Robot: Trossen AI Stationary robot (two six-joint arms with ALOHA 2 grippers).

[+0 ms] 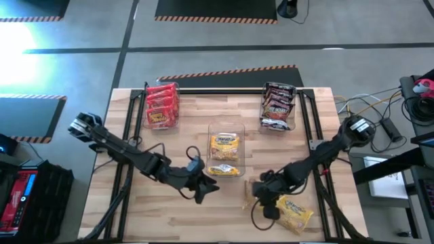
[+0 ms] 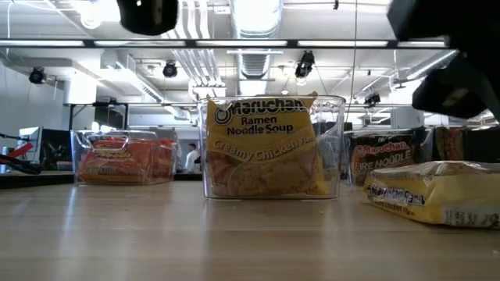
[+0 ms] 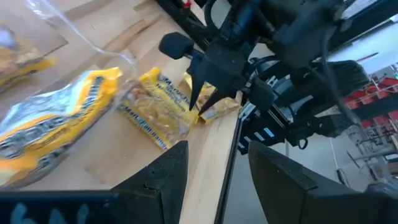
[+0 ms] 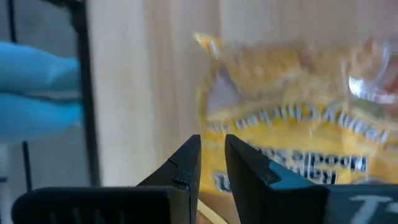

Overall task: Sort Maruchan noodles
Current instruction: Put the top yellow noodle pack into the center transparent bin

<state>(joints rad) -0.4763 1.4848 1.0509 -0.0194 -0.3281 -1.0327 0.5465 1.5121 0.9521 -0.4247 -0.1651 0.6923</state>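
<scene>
One yellow Maruchan noodle packet [image 1: 296, 214] lies flat on the table near the front right corner, and shows too in the low view [image 2: 437, 191] and the left wrist view [image 3: 163, 107]. My right gripper [image 1: 266, 201] hangs just left of and above it, pointing down, its fingers [image 4: 186, 163] a narrow gap apart with nothing between them. My left gripper [image 1: 203, 188] hovers at the front middle, open and empty [image 3: 217, 171]. More yellow packets stand in the middle clear bin [image 1: 226, 150].
A clear bin of red packets [image 1: 161, 105] stands at the far left, and a bin of dark packets [image 1: 278, 106] at the far right. The black frame rails [image 1: 308, 122] run along the table's sides. Bare wood lies along the front left.
</scene>
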